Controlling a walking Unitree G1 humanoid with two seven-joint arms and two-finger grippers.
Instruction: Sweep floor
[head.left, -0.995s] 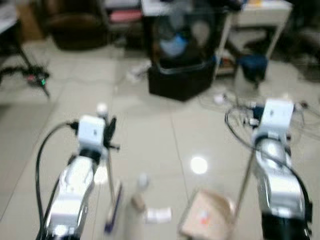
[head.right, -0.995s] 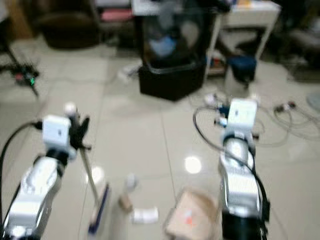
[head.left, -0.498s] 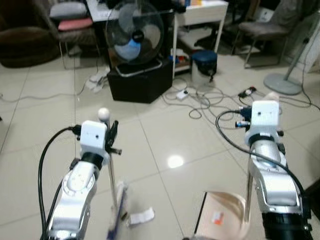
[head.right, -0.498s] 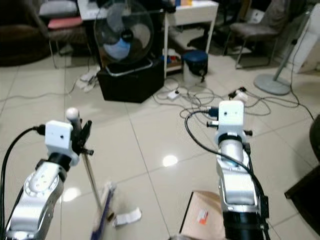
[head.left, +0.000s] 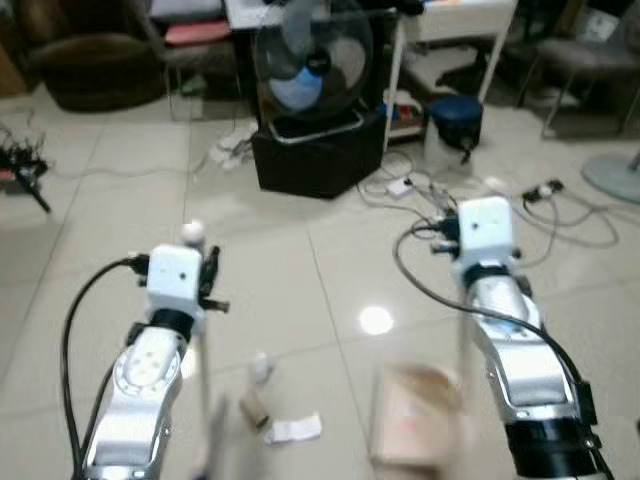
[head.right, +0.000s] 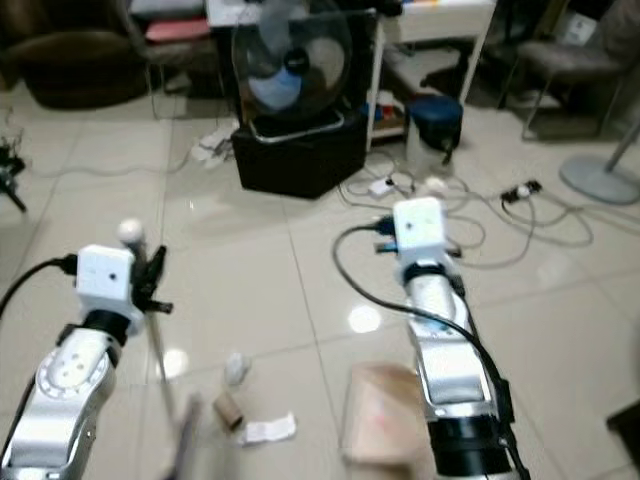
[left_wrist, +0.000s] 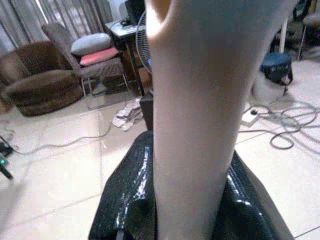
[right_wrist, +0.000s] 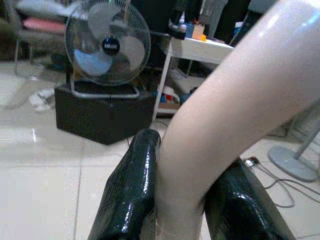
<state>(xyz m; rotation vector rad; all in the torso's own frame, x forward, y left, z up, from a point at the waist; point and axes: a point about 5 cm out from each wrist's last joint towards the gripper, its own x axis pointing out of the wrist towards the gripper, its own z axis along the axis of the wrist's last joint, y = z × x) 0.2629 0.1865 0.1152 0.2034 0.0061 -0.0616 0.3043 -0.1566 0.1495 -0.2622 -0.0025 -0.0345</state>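
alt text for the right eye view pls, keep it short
Two silver robot arms reach over a tiled floor: the left pincer grips a broom handle, the right arm holds a dustpan. Paper scraps and a cardboard tube lie between them; a fan on a black box stands behind.

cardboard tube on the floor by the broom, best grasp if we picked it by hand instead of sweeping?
Grip the cardboard tube across its round body, near mid-length, coming straight down from above. It lies on its side on the tiles, so its long flanks face up and a two-finger pinch across the width should seat. The white paper scrap sits close beside it, so probably approach from the side away from that. Blur hides its ends.
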